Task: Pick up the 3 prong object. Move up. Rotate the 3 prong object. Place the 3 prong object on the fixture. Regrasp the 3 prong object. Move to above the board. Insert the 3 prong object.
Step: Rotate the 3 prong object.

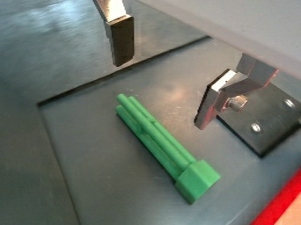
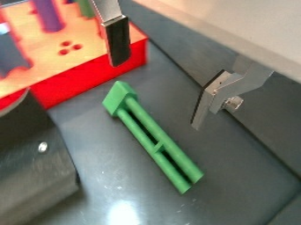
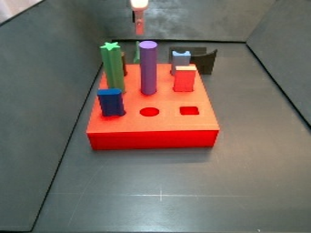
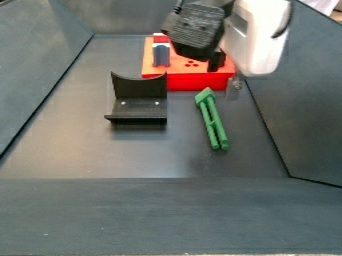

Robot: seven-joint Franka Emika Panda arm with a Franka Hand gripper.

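The 3 prong object [image 1: 165, 149] [image 2: 150, 132] [image 4: 211, 118] is a long green ribbed peg with a blocky end. It lies flat on the dark floor between the board [image 2: 83, 66] [image 3: 152, 127] and the side wall. My gripper [image 1: 163, 83] [image 2: 160, 88] [image 4: 230, 88] hangs above it, open. The fingers are spread along the peg's length and nothing is between them. The fixture [image 4: 134, 100] [image 1: 268, 130] [image 3: 201, 60] stands beside the peg. In a side view the board hides the peg, and only a bit of the gripper [image 3: 138, 13] shows at the back.
The red board carries a tall green star-topped post [image 3: 112, 62], a purple post [image 3: 147, 65], a blue block [image 3: 111, 100], a red peg and a grey-blue peg. It also has a round hole [image 3: 149, 112] and a square hole [image 3: 190, 111]. Grey walls ring the floor.
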